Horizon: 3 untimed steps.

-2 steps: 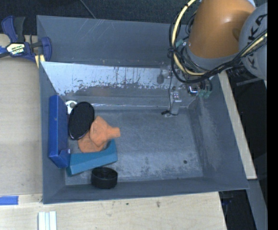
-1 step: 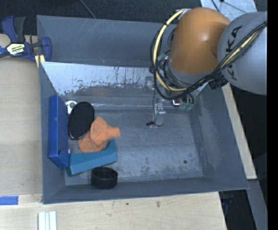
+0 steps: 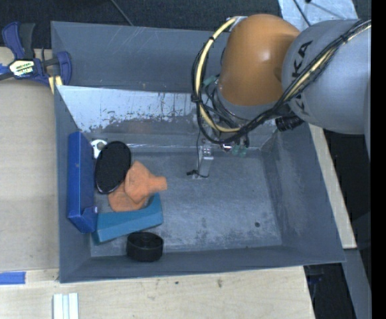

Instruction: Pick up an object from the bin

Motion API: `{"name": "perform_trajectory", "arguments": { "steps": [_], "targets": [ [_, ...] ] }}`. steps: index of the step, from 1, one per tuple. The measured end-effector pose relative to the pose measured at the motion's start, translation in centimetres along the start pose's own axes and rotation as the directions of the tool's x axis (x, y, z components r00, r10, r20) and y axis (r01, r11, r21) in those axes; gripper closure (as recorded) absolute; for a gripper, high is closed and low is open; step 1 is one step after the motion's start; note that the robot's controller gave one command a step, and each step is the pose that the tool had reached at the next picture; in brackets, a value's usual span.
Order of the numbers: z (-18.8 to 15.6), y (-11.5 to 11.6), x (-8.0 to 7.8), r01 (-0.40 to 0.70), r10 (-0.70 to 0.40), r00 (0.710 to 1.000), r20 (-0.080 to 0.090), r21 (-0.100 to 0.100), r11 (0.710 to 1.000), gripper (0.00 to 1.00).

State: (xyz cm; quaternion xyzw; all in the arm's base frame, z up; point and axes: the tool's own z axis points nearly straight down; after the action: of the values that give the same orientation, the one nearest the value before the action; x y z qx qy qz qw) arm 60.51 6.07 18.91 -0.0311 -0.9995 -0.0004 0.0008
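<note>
**Gripper over bare floor, heap off to the left**

The arm [image 3: 332, 72] is in from the right, its smooth orange cover [image 3: 256, 58] bulging over the far side of the bin [image 3: 292, 198]. Yellow and black cables [image 3: 202, 105] loop round it. Below them the gripper [image 3: 204, 165] points straight down, a slim metal piece over scuffed, speckled grey floor, about mid-bin and toward the far wall. Apart or together? I cannot tell from here.

All the loose things sit on the left, well apart from the gripper. Nearest is the orange lump [image 3: 137, 186], soft-looking and knobbly, with a stub poking right toward the gripper. Touching it on the left is a black oval [image 3: 112, 166], smooth and matte, its long axis running near to far with a slight lean right at the far end. A small white thing [image 3: 98, 145] peeks out at the far tip of the oval; what it is I can't make out.

Along the left wall stands a blue bar [image 3: 75, 175], long and flat, its length running near to far. At its near end lies a blue block [image 3: 127, 222], a solid slab with its long axis left to right, the right end tipped a little farther away. The lump rests against its far edge. Just nearer than the block sits a black puck [image 3: 144, 246], round and low, lying flat close to the near wall.
</note>
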Motion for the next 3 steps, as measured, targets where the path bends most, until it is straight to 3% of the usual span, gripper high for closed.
{"name": "perform_trajectory", "arguments": {
  "steps": [1,2,3],
  "targets": [
    [2.0,2.8,1.4,-0.017,0.017,1.0,0.007,0.0,1.0,0.0],
    [7.2,6.3,1.8,0.04,-0.04,0.999,0.01,0.0,0.999,0.0],
    [9.7,7.0,3.1,-0.049,0.049,0.999,0.012,-0.003,0.999,0.0]
  ]
}}
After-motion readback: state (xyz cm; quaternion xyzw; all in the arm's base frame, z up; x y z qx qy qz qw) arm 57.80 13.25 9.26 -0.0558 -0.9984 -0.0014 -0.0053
